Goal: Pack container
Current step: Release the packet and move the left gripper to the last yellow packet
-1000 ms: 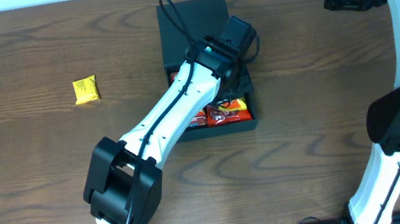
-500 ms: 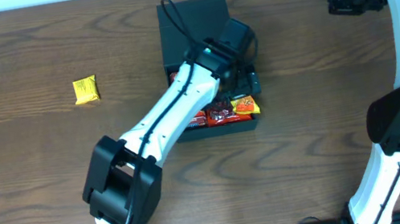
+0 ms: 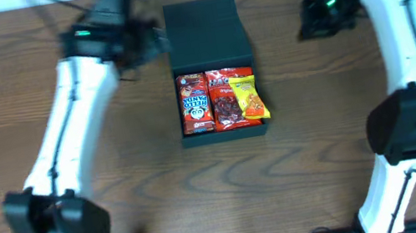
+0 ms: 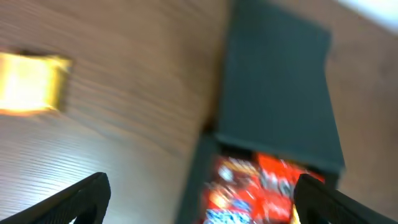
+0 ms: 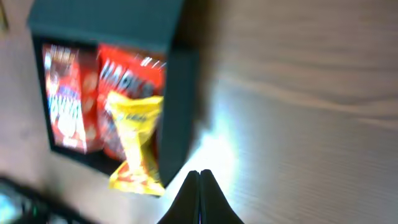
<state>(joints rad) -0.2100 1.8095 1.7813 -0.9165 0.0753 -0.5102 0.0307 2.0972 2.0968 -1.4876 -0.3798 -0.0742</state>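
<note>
The dark container (image 3: 207, 32) lies at mid-table with its flap lid folded back. In its tray sit a red-and-blue packet (image 3: 195, 102), a red packet (image 3: 223, 97) and a yellow packet (image 3: 251, 99) whose end laps over the right wall. My left gripper (image 3: 146, 40) hovers blurred just left of the lid, open and empty (image 4: 202, 205). At the right of the lid my right gripper (image 3: 313, 18) is shut on nothing (image 5: 199, 177). The right wrist view shows the container (image 5: 180, 93) and the yellow packet (image 5: 138, 140).
A loose yellow packet (image 4: 31, 84) lies on the wood left of the container, seen blurred in the left wrist view; the left arm covers it from overhead. The table's far edge runs close behind the lid.
The left gripper opened, left the yellow packet in the container, and the arm swung up and left. The right gripper closed and moved left toward the lid.
</note>
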